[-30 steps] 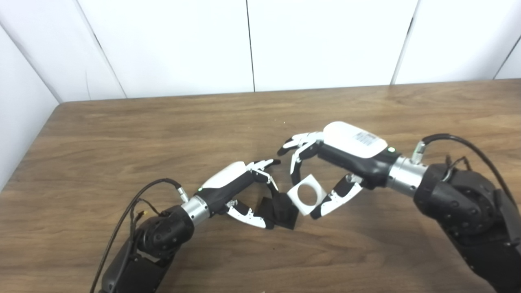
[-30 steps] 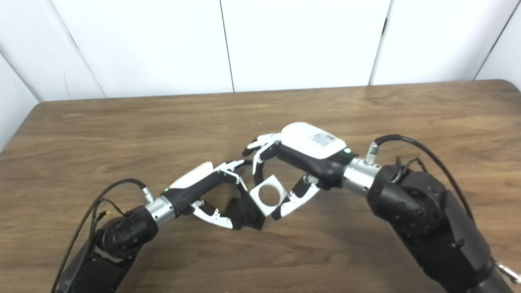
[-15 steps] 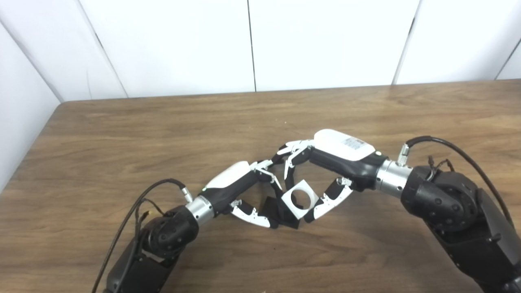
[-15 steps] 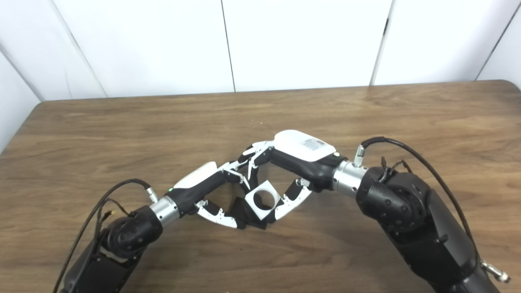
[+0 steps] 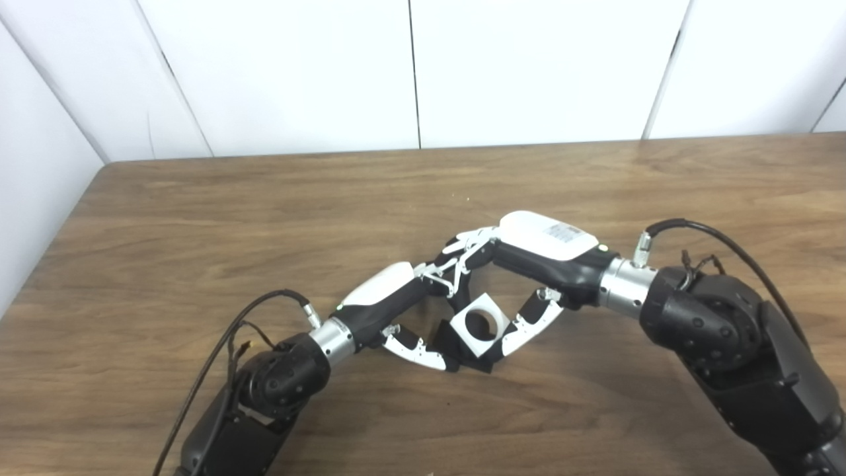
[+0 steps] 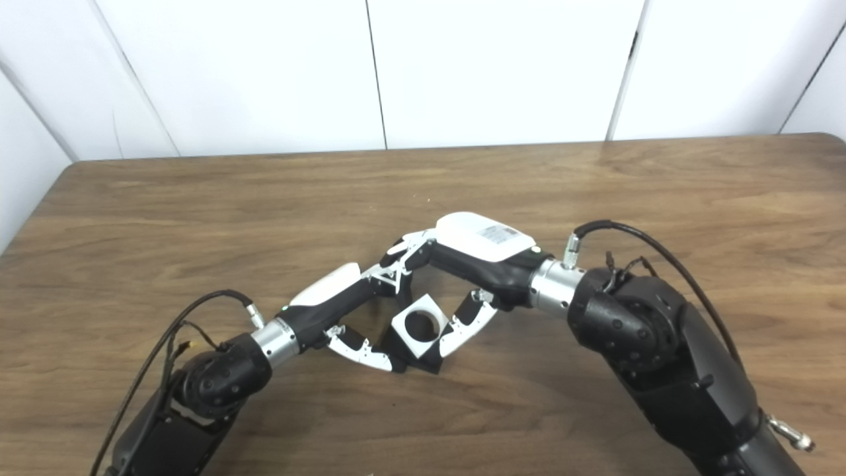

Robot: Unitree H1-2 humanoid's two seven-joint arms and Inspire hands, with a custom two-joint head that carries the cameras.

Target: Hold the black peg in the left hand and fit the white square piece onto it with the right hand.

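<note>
Near the front middle of the wooden table [image 5: 198,218], in the left eye view, the left hand [image 5: 396,307] grips the black peg [image 5: 456,340] between thumb and fingers, its dark base just above the tabletop. The right hand [image 5: 529,264] pinches the white square piece [image 5: 479,322] by two opposite edges, tilted like a diamond, its round hole facing the camera and the peg's black showing behind it. Whether the piece is seated on the peg cannot be told. The upper fingers of both hands overlap above the piece. Bare wood runs to the far edge and the left edge.

In the right eye view the black peg [image 6: 413,354] and the white square piece [image 6: 421,322] sit the same way, with open tabletop stretching to the rounded right far corner.
</note>
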